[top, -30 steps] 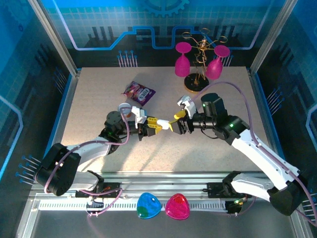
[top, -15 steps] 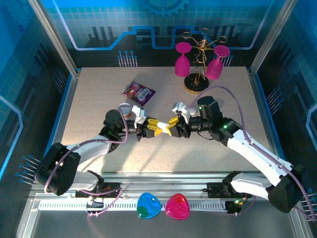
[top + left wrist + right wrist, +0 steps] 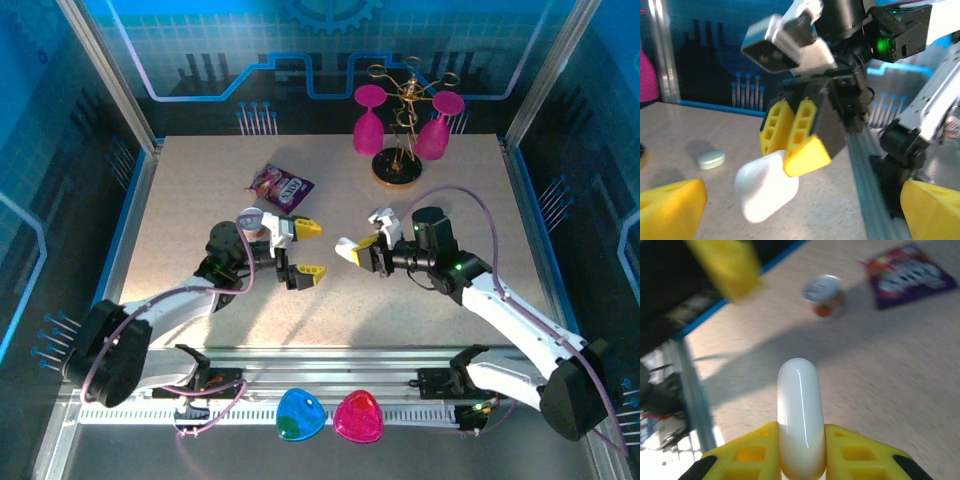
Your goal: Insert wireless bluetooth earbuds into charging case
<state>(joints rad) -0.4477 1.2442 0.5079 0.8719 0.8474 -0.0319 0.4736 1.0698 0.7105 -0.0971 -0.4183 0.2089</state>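
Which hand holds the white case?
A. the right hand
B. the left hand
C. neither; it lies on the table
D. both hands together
A: the right hand is shut on the white case, and the left hand stands open, apart from it.

A speckled beige bench (image 3: 200, 200) sits inside a booth. The back wall (image 3: 200, 50) and side walls (image 3: 40, 220) are blue panels printed with circuit lines and a gear. Silver metal posts (image 3: 105, 70) frame the corners, and a metal rail (image 3: 330, 355) runs along the near edge under bright light
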